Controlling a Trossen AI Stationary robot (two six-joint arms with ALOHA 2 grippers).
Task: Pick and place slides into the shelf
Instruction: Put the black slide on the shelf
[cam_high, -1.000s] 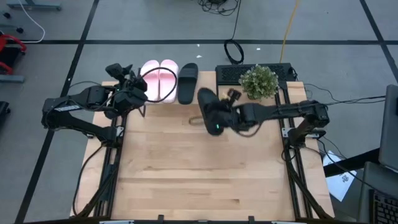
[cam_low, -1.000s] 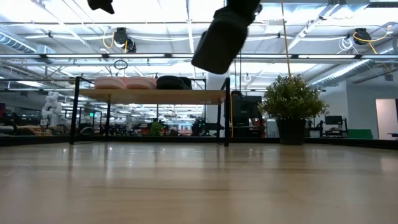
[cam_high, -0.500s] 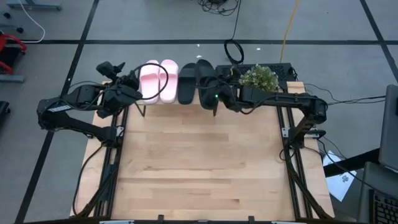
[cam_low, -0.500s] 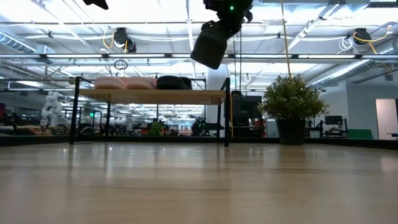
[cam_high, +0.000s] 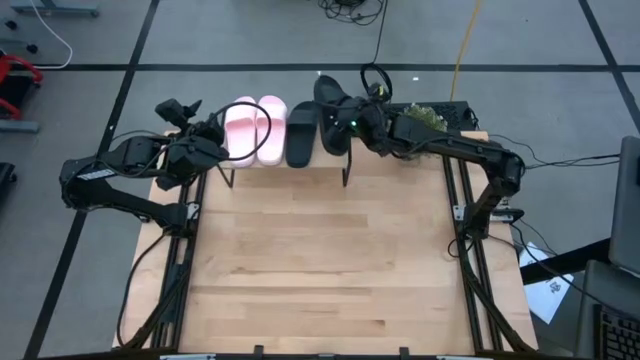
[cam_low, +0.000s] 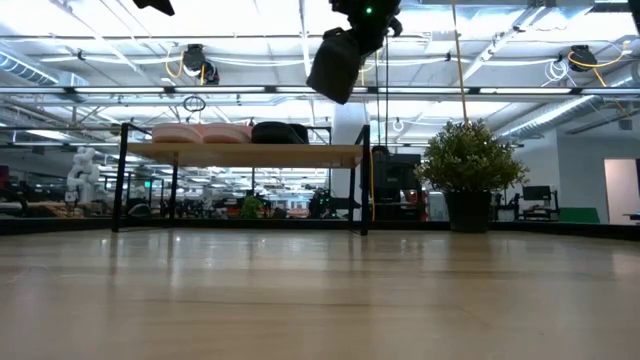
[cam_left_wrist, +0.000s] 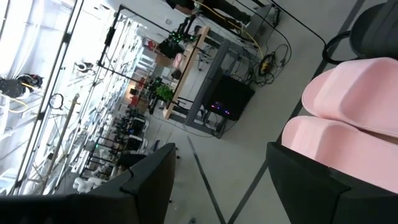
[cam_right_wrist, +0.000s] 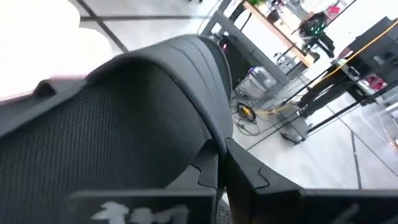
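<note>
**Last black slide carried over the shelf's open end**

Jaws of the right gripper (cam_high: 352, 118) are pinching the second black slide (cam_high: 331, 112), holding it in the air above the shelf (cam_low: 300, 154) at about 12 o'clock on the counter (cam_high: 320, 270). In the low view the slide hangs tilted, well clear of the top board, over the rack's right-hand end. The right wrist view shows the wide, textured strap (cam_right_wrist: 124, 118) filling the frame, with the hold apparently at the strap or sole edge beside it.

Judging by its look, the slide is a light moulded-foam piece: soft, a little springy, matte rather than slippery, and in no way fragile. The strap arch or the sole rim next to it seems the best place to take hold, since the sole may flex if gripped at the toe or heel.

On the shelf lie three sandals side by side: the pink pair (cam_high: 254, 128) toward the left end and the first black slide (cam_high: 301, 132) just beside them. Space for one more remains at the right end.

The left gripper (cam_high: 215, 140) waits at 11 o'clock beside the pink pair, its jaws spread and empty.
</note>
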